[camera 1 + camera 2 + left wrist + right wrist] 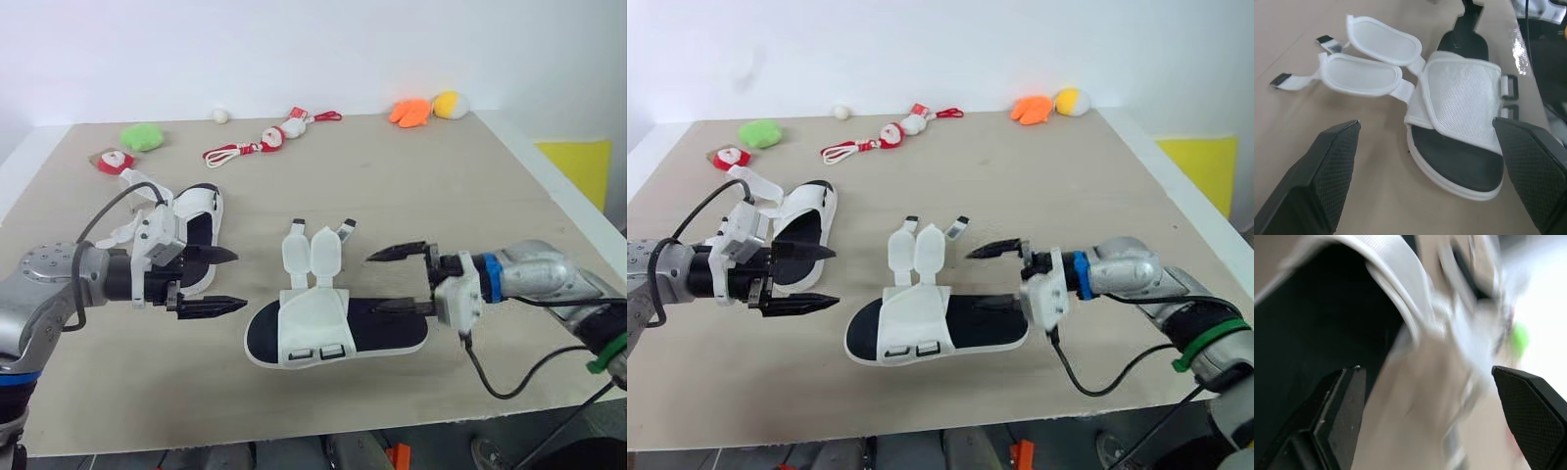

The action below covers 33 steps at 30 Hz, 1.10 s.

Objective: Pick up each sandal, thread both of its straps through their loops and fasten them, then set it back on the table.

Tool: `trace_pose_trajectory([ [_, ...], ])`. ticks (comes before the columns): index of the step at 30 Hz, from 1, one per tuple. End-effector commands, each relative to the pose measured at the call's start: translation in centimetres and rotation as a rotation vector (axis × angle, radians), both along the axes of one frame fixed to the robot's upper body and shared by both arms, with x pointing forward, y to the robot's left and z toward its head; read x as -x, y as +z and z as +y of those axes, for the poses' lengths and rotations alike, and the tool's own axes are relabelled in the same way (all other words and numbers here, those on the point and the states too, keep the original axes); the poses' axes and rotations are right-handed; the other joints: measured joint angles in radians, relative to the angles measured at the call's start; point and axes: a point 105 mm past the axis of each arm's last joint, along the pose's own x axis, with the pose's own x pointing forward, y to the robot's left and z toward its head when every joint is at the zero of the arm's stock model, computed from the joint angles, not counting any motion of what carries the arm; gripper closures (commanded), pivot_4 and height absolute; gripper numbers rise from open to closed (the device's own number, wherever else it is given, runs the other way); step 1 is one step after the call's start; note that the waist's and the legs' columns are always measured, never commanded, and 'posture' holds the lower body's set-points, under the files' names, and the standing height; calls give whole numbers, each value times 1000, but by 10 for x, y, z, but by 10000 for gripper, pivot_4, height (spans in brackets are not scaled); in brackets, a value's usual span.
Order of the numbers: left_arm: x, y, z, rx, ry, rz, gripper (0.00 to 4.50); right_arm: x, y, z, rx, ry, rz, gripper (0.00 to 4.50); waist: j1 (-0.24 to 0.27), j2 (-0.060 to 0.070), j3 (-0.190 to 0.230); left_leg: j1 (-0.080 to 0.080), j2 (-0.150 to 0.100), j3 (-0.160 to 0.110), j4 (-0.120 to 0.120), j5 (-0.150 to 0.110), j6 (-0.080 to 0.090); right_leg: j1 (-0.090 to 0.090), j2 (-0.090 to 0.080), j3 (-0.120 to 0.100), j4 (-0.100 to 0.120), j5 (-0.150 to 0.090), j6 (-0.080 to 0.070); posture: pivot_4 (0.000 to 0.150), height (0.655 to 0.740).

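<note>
Lying flat near the middle of the tabletop (441, 186), toward its front edge, the near sandal (333, 331) shows a black footbed and a white mesh upper. Both of its straps (312, 253) are unfastened and splayed out on the side away from the robot (padded flaps side by side, narrow ends pointing toward the far edge). Its two loops (318, 352) sit unthreaded on the upper's near side. The left jaws stand wide open, turned sideways just to the left of this sandal's toe end and apart from it, with one finger (211, 306) below the other and nothing between them. The right jaws are open too, reaching in from the right: the upper finger (400, 252) hangs near the strap ends, and the lower one (404, 307) lies low over the heel end of the black footbed (whether it touches cannot be told). The second sandal (201, 201) rests on the tabletop at the left, just behind the left jaws, with a loose white strap (137, 181) curling up from it. Along the far edge lie a green plush (143, 136), a small red-and-white toy (111, 160), a white ball (221, 116), a red-and-white figure on a cord (269, 139), an orange toy (410, 112) and a yellow-and-white toy (451, 104).
</note>
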Motion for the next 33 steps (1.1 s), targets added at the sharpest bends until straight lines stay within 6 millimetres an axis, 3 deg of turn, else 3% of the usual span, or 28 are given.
trace_pose_trajectory([
  [1, 6, -3, -5, -35, -69, -19, 5641, -7, 43, 3, -200, -110, 309, 0, 0, 0, 0, 0, 0, 0, 0, 0, 0, 0, 0, 0, 0, 0, 0, 1500, 7400],
  [2, 6, -6, -7, -41, -79, -17, 8737, -8, 49, 5, -240, -125, 366, 0, 0, 0, 0, 0, 0, 0, 0, 0, 0, 0, 0, 0, 0, 0, -1, 1500, 7400],
  [7, 8, -32, -17, -105, -138, -25, 34284, -12, 79, 26, -439, -154, 497, 0, 1, 0, 0, 0, 0, 0, 1, 1, 1, -1, 1, 0, 0, 0, -3, 1500, 7400],
  [9, 7, -41, -22, -126, -154, -34, 42544, -7, 85, 33, -463, -142, 520, 0, 3, 0, 0, -1, 0, 0, 1, 1, 1, -1, 1, -1, 0, 0, -3, 1500, 7400],
  [10, 8, -44, -25, -132, -166, -36, 44560, -5, 87, 35, -467, -140, 531, 0, 5, 0, 0, -3, 0, 0, 1, 1, 1, -3, 1, -1, 0, 0, -2, 1500, 7400],
  [13, 11, -50, -38, -117, -193, -12, 44560, 5, 90, 43, -419, -124, 526, 0, 13, 0, 0, -6, 0, 0, 1, 1, 1, -5, 1, -1, 0, 2, 3, 1500, 7400],
  [17, 7, -67, -39, -205, -189, -17, 44560, 17, 110, 56, -456, -79, 518, 0, 14, 0, 0, -6, 1, 0, 0, -1, 3, -6, 2, -1, 0, 1, 3, 1500, 7400],
  [24, 5, -85, -41, -224, -166, 11, 44560, 17, 124, 58, -526, -103, 515, 0, 15, 0, 0, -6, 1, 0, 1, -1, 3, -5, 2, -1, 0, 1, 3, 1500, 7400],
  [30, 4, -101, -44, -242, -142, 21, 44560, 12, 120, 47, -544, -216, 657, 0, 23, 2, -1, -5, 1, 0, 1, 0, 3, -4, 2, -1, 0, 2, 2, 1500, 7400],
  [33, 9, -112, -46, -264, -155, 25, 44560, 7, 106, 36, -521, -328, 785, 0, 29, 2, -2, -5, 0, 0, 2, 0, 4, -3, 1, -1, -1, 0, -1, 1500, 7400],
])
